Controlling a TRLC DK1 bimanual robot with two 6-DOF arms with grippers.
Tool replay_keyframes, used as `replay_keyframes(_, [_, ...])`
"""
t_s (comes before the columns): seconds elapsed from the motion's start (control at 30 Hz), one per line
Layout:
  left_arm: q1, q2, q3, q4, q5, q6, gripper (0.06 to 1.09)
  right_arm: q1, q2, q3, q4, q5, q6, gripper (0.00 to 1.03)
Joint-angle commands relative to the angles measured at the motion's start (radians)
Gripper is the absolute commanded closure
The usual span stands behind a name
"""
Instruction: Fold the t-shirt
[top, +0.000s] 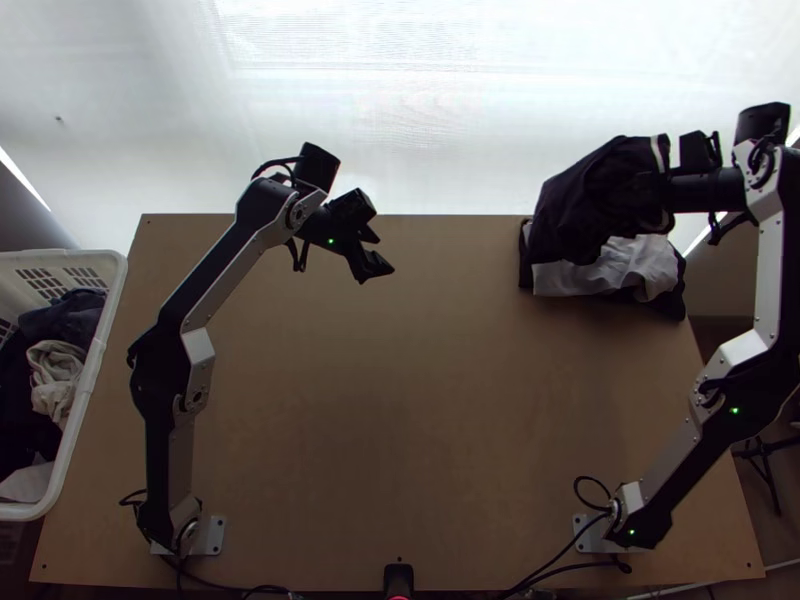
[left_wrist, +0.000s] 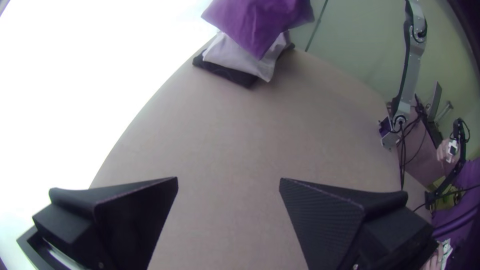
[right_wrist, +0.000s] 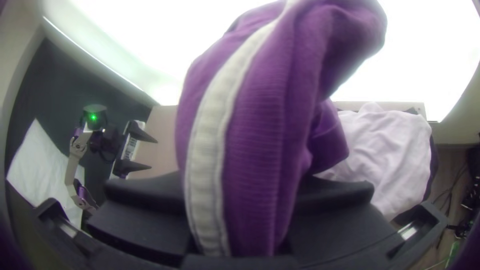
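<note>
The t-shirt (top: 590, 205), dark in the top view and purple with a pale band in the right wrist view, hangs bunched above a stack of cloths at the table's far right corner. My right gripper (top: 700, 188) is shut on it; in the right wrist view the banded, ribbed part of the t-shirt (right_wrist: 255, 145) rises between the fingers of my right gripper (right_wrist: 240, 195). My left gripper (top: 381, 252) is over the far left part of the table, well apart from the t-shirt. Seen from its wrist, my left gripper (left_wrist: 228, 182) stands open, nothing between its fingers.
Under the t-shirt lie a pale cloth (top: 610, 270) and a dark cloth (top: 672, 300), stacked at the far right corner. A white basket (top: 95, 365) with bunched clothes stands beyond the table's left edge. Bare tabletop (top: 420, 400) stretches between the arms.
</note>
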Motion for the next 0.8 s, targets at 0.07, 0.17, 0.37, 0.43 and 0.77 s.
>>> replay_keyframes(0.07, [-0.001, 0.006, 0.007, 0.007, 0.000, 0.001, 0.10, -0.114, 0.059, 0.010, -0.090, -0.136, -0.115, 1.00])
replay_keyframes(0.17, [-0.001, 0.008, 0.010, 0.009, -0.002, 0.001, 0.10, -0.114, 0.071, 0.010, -0.113, -0.142, -0.142, 1.00])
replay_keyframes(0.37, [-0.001, 0.009, 0.015, 0.012, -0.002, 0.000, 0.10, -0.100, 0.117, 0.012, -0.147, -0.168, -0.204, 1.00])
replay_keyframes(0.43, [-0.001, 0.009, 0.015, 0.012, -0.002, -0.002, 0.10, -0.096, 0.132, 0.018, -0.147, -0.175, -0.211, 1.00])
replay_keyframes(0.77, [-0.003, -0.001, 0.016, 0.012, -0.012, -0.003, 0.10, -0.073, 0.249, 0.069, -0.096, -0.187, -0.225, 1.00])
